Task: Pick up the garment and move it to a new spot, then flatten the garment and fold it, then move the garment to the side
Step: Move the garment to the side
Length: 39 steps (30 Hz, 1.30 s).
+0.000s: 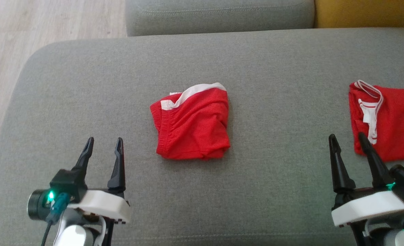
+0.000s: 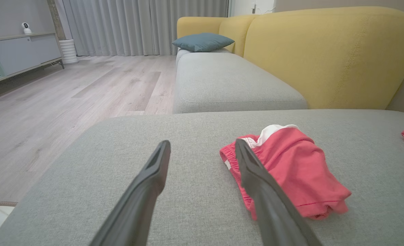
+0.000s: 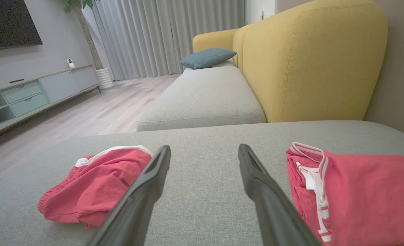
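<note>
A red garment [image 1: 195, 126] with a white band lies bunched in a compact heap at the middle of the grey sofa seat [image 1: 256, 58]. My left gripper [image 1: 105, 140] hovers open at the lower left, a short way left of the heap and apart from it; its wrist view has the garment [image 2: 297, 171] just right of the open left gripper [image 2: 202, 143]. My right gripper [image 1: 346, 136] stands open at the lower right, nothing between its fingers. In the right wrist view the garment [image 3: 95, 181] lies left of the right gripper [image 3: 203, 147].
A second red garment [image 1: 393, 119] with white-striped trim lies at the seat's right edge, close beside my right gripper; the right wrist view has this second garment [image 3: 366, 191] too. A yellow backrest [image 3: 311, 65] rises behind. Wooden floor [image 1: 34, 20] lies off the seat's left side.
</note>
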Available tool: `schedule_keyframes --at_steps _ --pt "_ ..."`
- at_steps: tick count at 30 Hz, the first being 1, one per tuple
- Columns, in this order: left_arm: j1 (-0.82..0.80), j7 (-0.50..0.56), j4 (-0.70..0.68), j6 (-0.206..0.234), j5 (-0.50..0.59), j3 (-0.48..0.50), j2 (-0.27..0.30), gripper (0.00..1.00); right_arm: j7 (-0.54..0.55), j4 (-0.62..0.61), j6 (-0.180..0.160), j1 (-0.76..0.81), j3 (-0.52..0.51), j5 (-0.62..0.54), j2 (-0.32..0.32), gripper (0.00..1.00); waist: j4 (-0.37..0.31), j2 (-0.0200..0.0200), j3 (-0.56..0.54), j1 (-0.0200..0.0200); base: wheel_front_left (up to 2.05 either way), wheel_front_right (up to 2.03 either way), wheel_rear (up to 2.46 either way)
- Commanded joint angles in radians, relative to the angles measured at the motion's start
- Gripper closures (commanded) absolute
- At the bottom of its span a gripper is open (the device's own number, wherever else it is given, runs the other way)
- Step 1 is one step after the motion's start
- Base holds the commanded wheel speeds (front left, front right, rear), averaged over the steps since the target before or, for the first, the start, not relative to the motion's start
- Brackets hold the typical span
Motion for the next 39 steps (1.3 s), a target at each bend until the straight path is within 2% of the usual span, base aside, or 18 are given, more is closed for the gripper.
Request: schedule_keyframes --at_steps 1,7,13,20,25,30,34,35,37,38,39 --pt "-0.048 -0.006 -0.037 0.006 -0.003 0.035 0.017 0.00 -0.002 -0.031 0.007 -0.036 0.017 0.002 -0.006 0.00 0.004 0.0000 0.003 0.0001 0.00 0.00 0.00" --pt "-0.089 -0.029 -0.053 0.000 0.004 0.022 0.010 0.00 0.012 -0.009 0.007 -0.064 0.020 -0.007 -0.005 0.00 0.042 0.0000 0.039 0.0001 0.00 0.00 0.00" --pt "-0.158 -0.058 -0.062 -0.015 0.015 -0.003 -0.011 0.00 0.021 0.086 0.007 -0.154 0.052 -0.008 -0.012 0.00 0.122 0.0000 0.109 0.0001 0.00 0.00 0.00" --pt "-0.224 -0.089 -0.052 -0.029 0.024 -0.027 -0.045 0.00 0.019 0.255 0.007 -0.292 0.109 0.009 -0.018 0.00 0.215 0.0000 0.172 0.0001 0.00 0.00 0.00" --pt "-0.258 -0.105 -0.035 -0.043 0.029 -0.041 -0.070 0.00 0.001 0.421 0.007 -0.398 0.137 0.032 -0.012 0.00 0.284 0.0000 0.198 0.0001 0.00 0.00 0.00" --pt "-0.271 -0.110 -0.023 -0.056 0.031 -0.047 -0.090 0.00 0.014 0.589 0.007 -0.473 0.140 0.035 -0.007 0.00 0.325 0.0000 0.214 0.0001 0.00 0.00 0.00" --pt "-0.277 -0.111 -0.027 -0.062 0.038 -0.042 -0.101 0.00 0.066 0.701 0.007 -0.513 0.140 0.028 -0.006 0.00 0.335 0.0000 0.222 0.0001 0.00 0.00 0.00" --pt "-0.277 -0.111 -0.029 -0.064 0.040 -0.040 -0.103 0.00 0.078 0.720 0.007 -0.520 0.141 0.031 -0.006 0.04 0.335 0.0000 0.222 0.0001 0.00 0.00 0.00" --pt "-0.274 -0.111 -0.032 -0.066 0.045 -0.035 -0.107 0.00 0.091 0.739 0.007 -0.529 0.154 0.046 -0.006 0.96 0.332 0.0000 0.223 0.0001 0.00 0.00 0.00" --pt "-0.272 -0.111 -0.033 -0.068 0.048 -0.033 -0.108 0.00 0.091 0.740 0.007 -0.532 0.161 0.049 -0.006 1.00 0.329 0.0000 0.223 0.0001 0.00 0.00 0.00" --pt "-0.271 -0.111 -0.034 -0.070 0.051 -0.031 -0.108 0.00 0.090 0.739 0.007 -0.533 0.171 0.054 -0.006 1.00 0.323 0.0000 0.222 0.0001 0.00 0.00 0.00"
